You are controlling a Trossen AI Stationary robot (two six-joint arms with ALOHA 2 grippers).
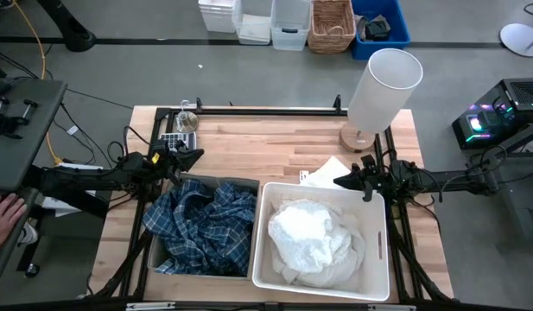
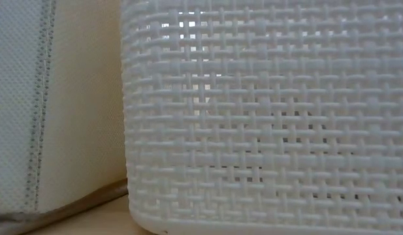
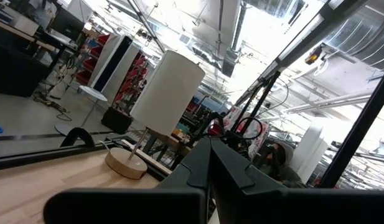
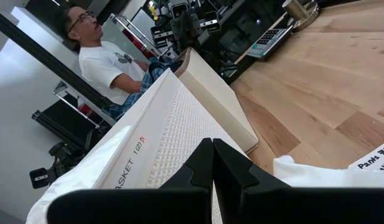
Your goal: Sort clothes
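The blue-and-white plaid shirt (image 1: 199,226) lies crumpled in a grey fabric bin (image 1: 245,183) at the near left. Several white garments (image 1: 311,235) are piled in the white plastic basket (image 1: 264,238) on its right. My left gripper (image 1: 198,156) is shut and empty, just past the fabric bin's far left corner. My right gripper (image 1: 338,181) is shut and empty, over the basket's far rim. Both pairs of shut fingers show in the wrist views (image 3: 210,163) (image 4: 213,163). The dark grey and dark green garments are out of view.
A lamp with a white cylindrical shade (image 1: 383,82) stands at the far right on a wooden foot (image 1: 357,138). A white piece with a paper label (image 1: 322,169) lies past the basket. A calculator and metal cup (image 1: 181,125) sit far left. A person's hand (image 1: 3,212) is off-table.
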